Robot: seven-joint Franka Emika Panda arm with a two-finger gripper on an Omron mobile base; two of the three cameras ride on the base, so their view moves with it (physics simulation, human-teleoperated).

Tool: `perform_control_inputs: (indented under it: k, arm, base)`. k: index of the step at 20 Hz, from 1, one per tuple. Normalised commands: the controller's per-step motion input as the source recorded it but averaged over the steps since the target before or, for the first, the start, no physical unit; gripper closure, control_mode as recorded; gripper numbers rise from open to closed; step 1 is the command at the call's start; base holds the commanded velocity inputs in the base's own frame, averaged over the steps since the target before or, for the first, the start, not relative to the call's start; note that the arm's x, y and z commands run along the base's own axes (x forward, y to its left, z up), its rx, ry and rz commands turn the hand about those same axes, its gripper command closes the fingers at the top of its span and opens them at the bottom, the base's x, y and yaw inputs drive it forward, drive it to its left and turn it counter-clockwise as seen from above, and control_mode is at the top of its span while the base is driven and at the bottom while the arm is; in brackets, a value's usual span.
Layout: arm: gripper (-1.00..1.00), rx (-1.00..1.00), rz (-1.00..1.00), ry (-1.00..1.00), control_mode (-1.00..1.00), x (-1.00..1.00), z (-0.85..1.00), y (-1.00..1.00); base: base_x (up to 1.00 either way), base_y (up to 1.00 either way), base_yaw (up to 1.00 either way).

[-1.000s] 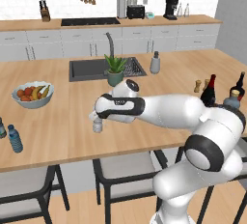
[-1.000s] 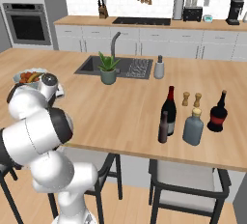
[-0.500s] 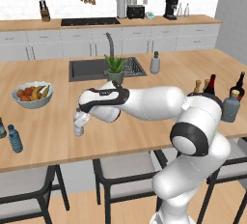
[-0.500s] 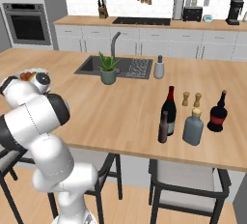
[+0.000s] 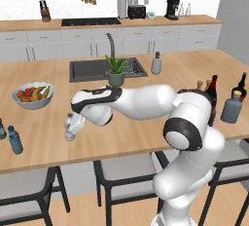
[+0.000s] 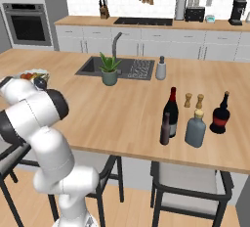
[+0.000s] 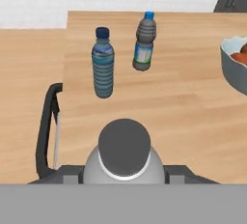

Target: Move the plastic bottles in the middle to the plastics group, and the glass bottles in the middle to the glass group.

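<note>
White arm stretched far left, end effector (image 5: 73,125) low, clamped shut

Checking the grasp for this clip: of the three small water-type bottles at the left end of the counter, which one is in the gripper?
The clear bottle with the dark grey cap, held at the gripper. The blue-capped bottle and the dark-green bottle stand apart by the counter's edge.

Occlusions and cut-offs
Fruit bowl (image 7: 236,63) cut by hand-view edge; gripper (image 5: 73,128) fingers visible on both sides of clear bottle (image 5: 71,125).
</note>
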Motion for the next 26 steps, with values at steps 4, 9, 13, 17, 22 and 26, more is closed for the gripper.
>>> perform_control_inputs:
  k: [4,9,13,17,22,26]
  arm:
    - [1.0,0.0,0.19,0.02,-1.0,0.0,0.02,0.76]
    - [1.0,-0.01,0.2,0.15,-1.0,0.12,0.15,0.72]
    - [1.0,0.0,0.17,0.06,-1.0,0.0,0.01,0.46]
    - [1.0,0.0,0.14,0.0,-1.0,0.09,0.0,0.44]
    - [1.0,0.0,0.12,0.02,-1.0,0.26,0.0,0.34]
    - [1.0,0.0,0.12,0.05,-1.0,0.17,-0.05,0.28]
  base:
    - [0.0,0.0,0.0]
    - [0.0,0.0,0.0]
    - [0.0,0.0,0.0]
    - [0.0,0.0,0.0]
    - [0.0,0.0,0.0]
    - [0.0,0.0,0.0]
